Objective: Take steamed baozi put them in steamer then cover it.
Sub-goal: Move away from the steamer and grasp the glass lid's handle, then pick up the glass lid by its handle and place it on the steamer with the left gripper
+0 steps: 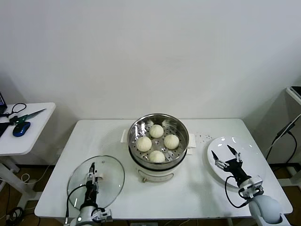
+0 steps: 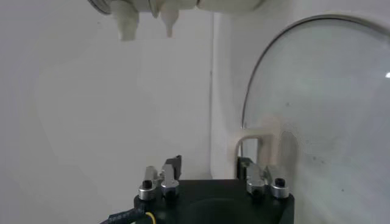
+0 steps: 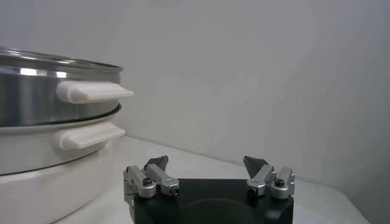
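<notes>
Four cream-white baozi sit in the steel steamer, set in the white cooker base at the table's middle. The steamer also shows in the right wrist view. The glass cover lies flat on the table at the front left. My left gripper hangs over the cover by its white bar handle, open; the handle is beside one finger, not between the two. The cover also shows in the left wrist view. My right gripper is open and empty over the white plate.
The white plate lies at the table's right, holding nothing. A small side table stands at the far left with scissors and a blue mouse. A dark stand and cables are at the far right. A white wall is behind.
</notes>
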{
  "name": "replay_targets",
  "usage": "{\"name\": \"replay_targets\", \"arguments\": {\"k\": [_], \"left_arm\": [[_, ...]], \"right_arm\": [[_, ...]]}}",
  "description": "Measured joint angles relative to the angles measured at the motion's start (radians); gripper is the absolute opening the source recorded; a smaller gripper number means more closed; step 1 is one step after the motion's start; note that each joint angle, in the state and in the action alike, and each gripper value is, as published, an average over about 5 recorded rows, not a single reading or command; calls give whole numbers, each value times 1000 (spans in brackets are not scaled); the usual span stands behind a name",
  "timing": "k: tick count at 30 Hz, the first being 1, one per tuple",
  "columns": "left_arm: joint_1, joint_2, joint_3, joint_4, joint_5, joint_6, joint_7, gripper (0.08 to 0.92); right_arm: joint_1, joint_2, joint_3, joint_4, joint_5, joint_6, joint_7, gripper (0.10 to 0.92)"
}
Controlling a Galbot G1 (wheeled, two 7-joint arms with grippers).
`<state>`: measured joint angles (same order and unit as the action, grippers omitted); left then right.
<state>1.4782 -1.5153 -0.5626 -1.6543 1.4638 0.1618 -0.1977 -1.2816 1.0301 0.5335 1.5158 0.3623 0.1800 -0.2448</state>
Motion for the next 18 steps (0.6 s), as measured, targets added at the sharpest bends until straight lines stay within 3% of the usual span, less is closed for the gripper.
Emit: {"name": "replay_targets", "arguments": {"k": [13,18], "left_arm": [[-5,0,-4,9,-14,-14,-11,188],[6,7,-10,-11,-22,-22,-20,142]], "right_arm": [[7,20,4,-9,-20,5,-6,823],[9,21,8,-15,-24,7,-9,823]]}}
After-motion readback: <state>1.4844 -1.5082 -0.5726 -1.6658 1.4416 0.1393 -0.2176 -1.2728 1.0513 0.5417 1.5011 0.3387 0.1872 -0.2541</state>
